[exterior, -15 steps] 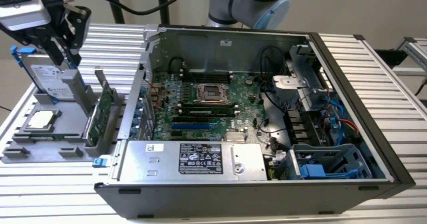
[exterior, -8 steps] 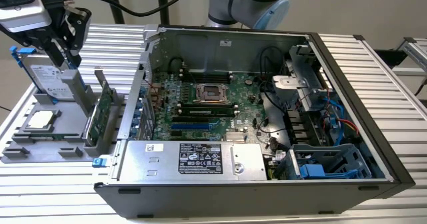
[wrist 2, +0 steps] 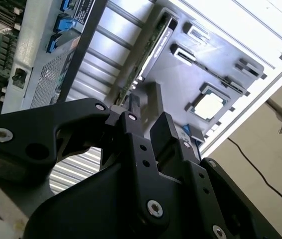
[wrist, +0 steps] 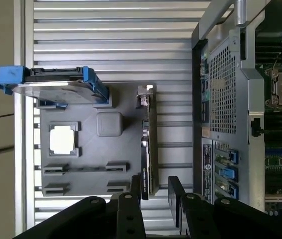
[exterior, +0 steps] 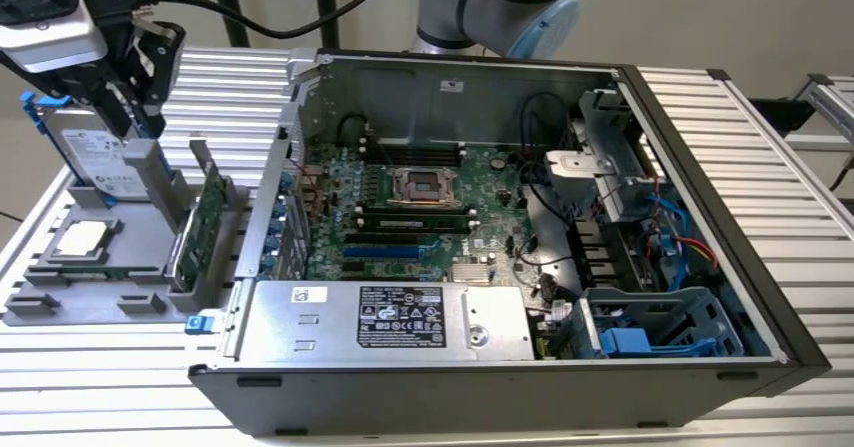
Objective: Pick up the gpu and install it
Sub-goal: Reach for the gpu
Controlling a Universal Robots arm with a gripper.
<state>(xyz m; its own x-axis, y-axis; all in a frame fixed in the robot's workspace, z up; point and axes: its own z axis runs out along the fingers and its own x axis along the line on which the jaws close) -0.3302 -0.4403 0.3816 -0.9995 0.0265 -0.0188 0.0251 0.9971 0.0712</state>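
The gripper (exterior: pixel 140 122) hangs in the upper left of the exterior view with its fingers apart and nothing between them. It sits above the far end of the grey holder tray (exterior: pixel 80 302) on the worktop (exterior: pixel 94 387), close to the hard drive (exterior: pixel 100 157) with blue clips.

The gpu (exterior: pixel 200 229) stands on edge in a slot along the tray's side nearest the open computer case (exterior: pixel 534 387). That puts it below the gripper and toward the exterior view's right, apart from it and not touched.

The card's long axis runs alongside the case's rear wall, from the middle left of the frame down toward the lower left.

In the first wrist view the gpu (wrist: pixel 150 139) shows edge-on as a thin strip. The strip runs straight toward the gap of the gripper (wrist: pixel 156 191), so I judge the opening to be lined up across the card's thickness, near one end of it.
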